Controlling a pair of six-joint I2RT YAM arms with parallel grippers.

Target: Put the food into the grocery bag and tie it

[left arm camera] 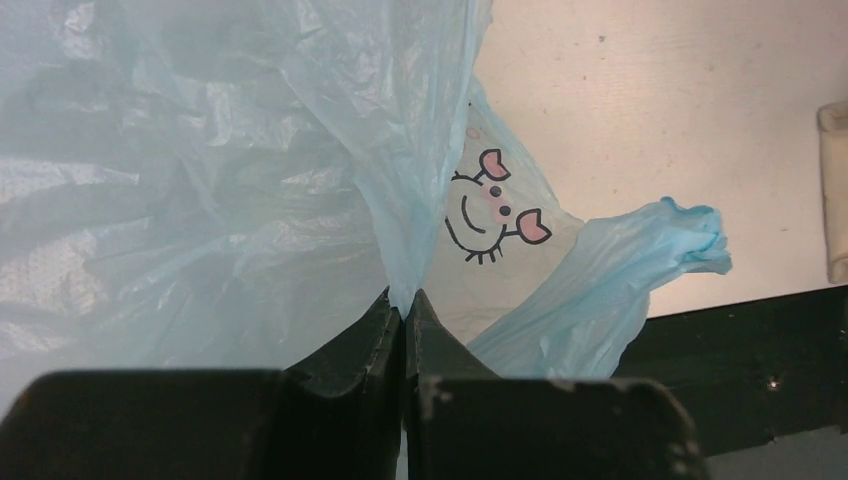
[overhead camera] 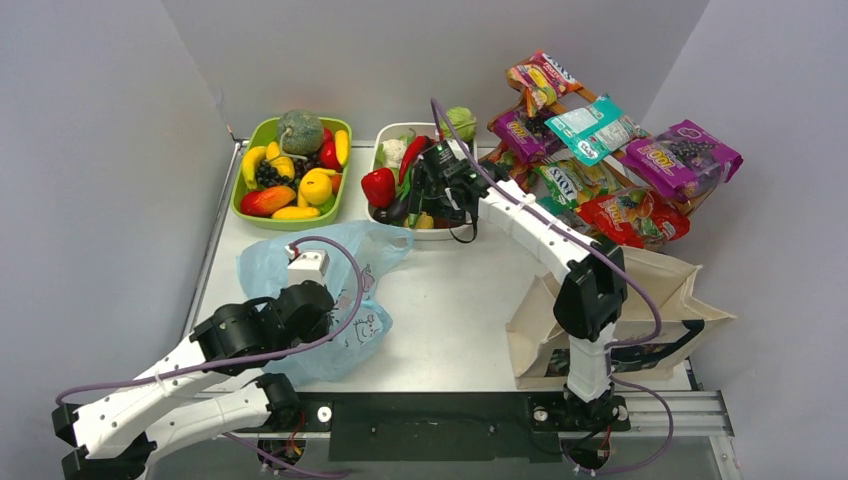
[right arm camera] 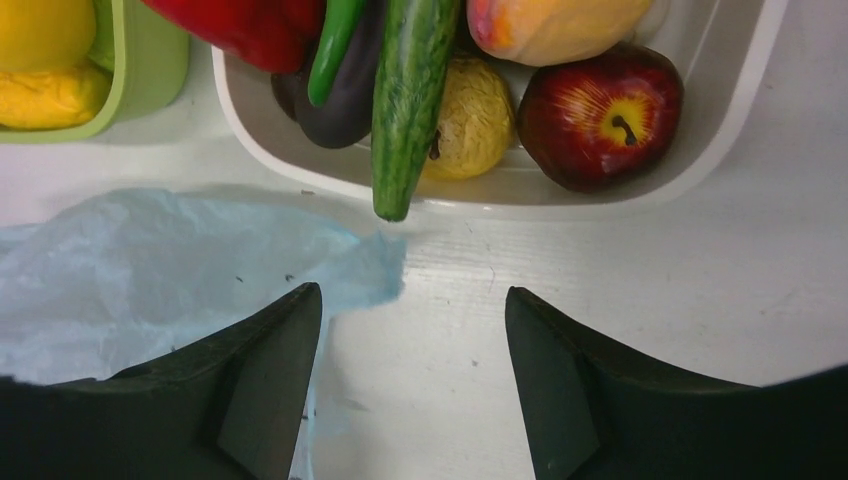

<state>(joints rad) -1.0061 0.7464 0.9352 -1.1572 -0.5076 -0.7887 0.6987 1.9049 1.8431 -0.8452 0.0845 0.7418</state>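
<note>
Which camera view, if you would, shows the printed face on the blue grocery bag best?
The left wrist view: the printed face is close, sharp and unobstructed on the grocery bag. The top external view shows it tiny; the right wrist view shows only plain blue plastic.

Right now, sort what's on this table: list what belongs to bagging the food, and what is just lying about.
Belongs:
grocery bag, pinched by the left gripper
toy fruit
toy vegetables
snack packets
right gripper, open

Lying about:
beige tote
green tray
white tray
</note>
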